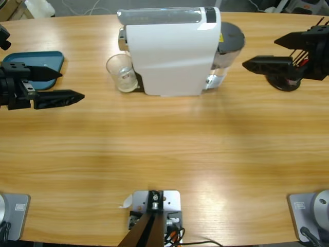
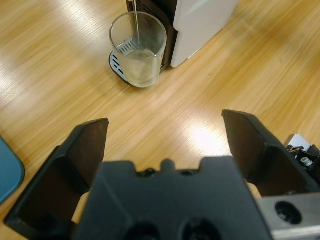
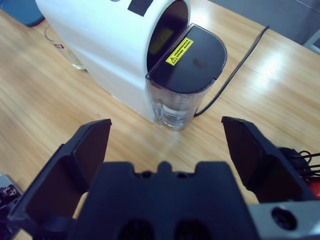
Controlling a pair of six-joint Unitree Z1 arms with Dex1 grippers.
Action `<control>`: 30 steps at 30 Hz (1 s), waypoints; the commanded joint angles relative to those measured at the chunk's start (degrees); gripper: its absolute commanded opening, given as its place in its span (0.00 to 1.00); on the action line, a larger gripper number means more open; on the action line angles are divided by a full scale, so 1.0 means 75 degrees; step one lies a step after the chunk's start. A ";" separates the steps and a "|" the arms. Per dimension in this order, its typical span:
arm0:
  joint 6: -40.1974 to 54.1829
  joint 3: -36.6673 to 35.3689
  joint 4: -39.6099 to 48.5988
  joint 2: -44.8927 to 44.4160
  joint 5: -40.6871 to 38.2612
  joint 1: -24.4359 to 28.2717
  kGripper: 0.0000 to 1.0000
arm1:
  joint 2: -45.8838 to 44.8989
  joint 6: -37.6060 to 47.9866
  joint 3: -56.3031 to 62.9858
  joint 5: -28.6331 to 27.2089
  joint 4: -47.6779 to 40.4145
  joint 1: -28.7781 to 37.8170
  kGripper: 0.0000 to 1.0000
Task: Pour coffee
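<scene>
Under the white machine (image 1: 172, 54), coffee (image 2: 137, 62) trickles into my tumbler (image 2: 138, 47) — pour barely begun; both grippers (image 2: 165, 135) (image 3: 165, 135) gape, empty.

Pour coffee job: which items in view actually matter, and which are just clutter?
Job:
- coffee machine
- glass under its spout
- coffee, shallow layer in the glass
- left gripper, right gripper, both open and empty

Clutter:
- blue tray
- power cable
</scene>
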 commanded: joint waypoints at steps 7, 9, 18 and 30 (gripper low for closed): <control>0.0004 0.0279 0.0083 0.0144 0.0012 0.0061 0.99 | -0.0135 -0.0158 0.0496 0.0304 -0.0484 0.0078 1.00; 0.0032 0.0247 0.0052 0.0406 0.0012 0.0052 0.99 | -0.0081 -0.0156 0.0552 0.0304 -0.0477 0.0087 1.00; 0.1399 -0.0063 -0.0304 0.1658 0.0035 -0.0054 0.99 | 0.0240 -0.0119 0.0578 0.0304 -0.0477 0.0087 1.00; 0.1607 -0.0316 -0.1382 0.2581 0.0108 0.0017 0.99 | 0.0587 0.0113 0.0564 0.0292 -0.0484 0.0090 1.00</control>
